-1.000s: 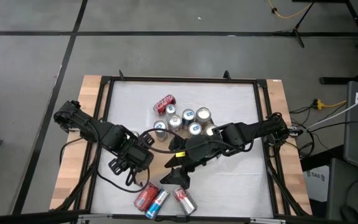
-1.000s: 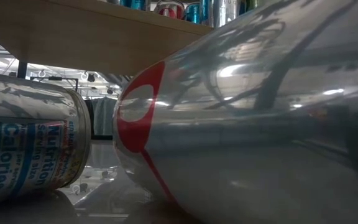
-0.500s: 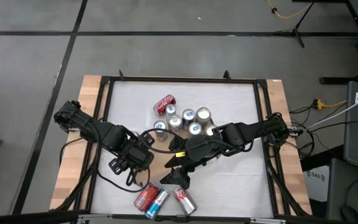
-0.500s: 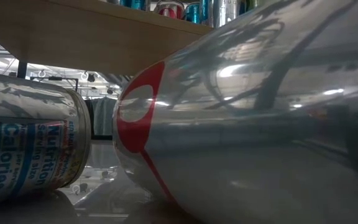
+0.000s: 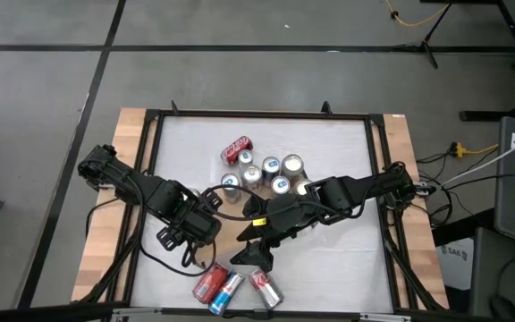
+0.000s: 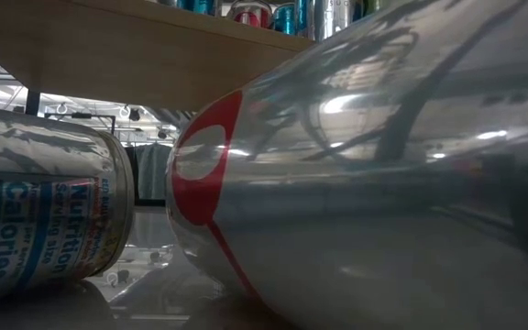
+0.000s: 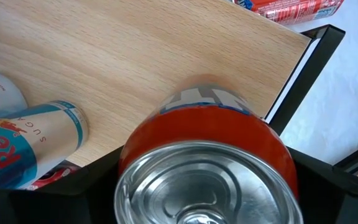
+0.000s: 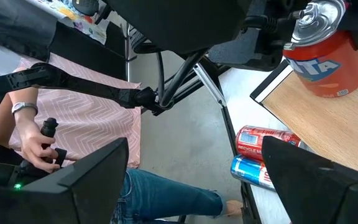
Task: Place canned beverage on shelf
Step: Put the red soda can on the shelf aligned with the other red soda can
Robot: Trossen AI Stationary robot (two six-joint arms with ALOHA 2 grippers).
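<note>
My left gripper (image 5: 192, 228) is shut on a red can (image 7: 205, 134) over the light-brown wooden shelf (image 7: 135, 68), near the shelf's black-framed edge (image 7: 303, 62). The can stands upright in the right wrist view (image 8: 321, 59). In the high view the gripper hides it. My right gripper (image 5: 256, 252) is open and empty beside it, toward the table's near edge. Several cans (image 5: 266, 170) stand upright farther back, and a red one (image 5: 237, 149) lies beside them. My left gripper pinches the red can's side wall near its upper end (image 7: 272, 146) between its two fingers, one on each side. The fingers come from above and point down along the can. The can is upright, its lower end (image 8: 331, 90) at the shelf board; whether it rests there I cannot tell.
Three cans (image 5: 231, 288) lie on the white tabletop at the near edge; two of them fill the low view (image 6: 356, 183). A blue-and-silver can (image 7: 27, 146) shows close to the held can. A seated person (image 8: 36, 143) holding a handle is beyond the table.
</note>
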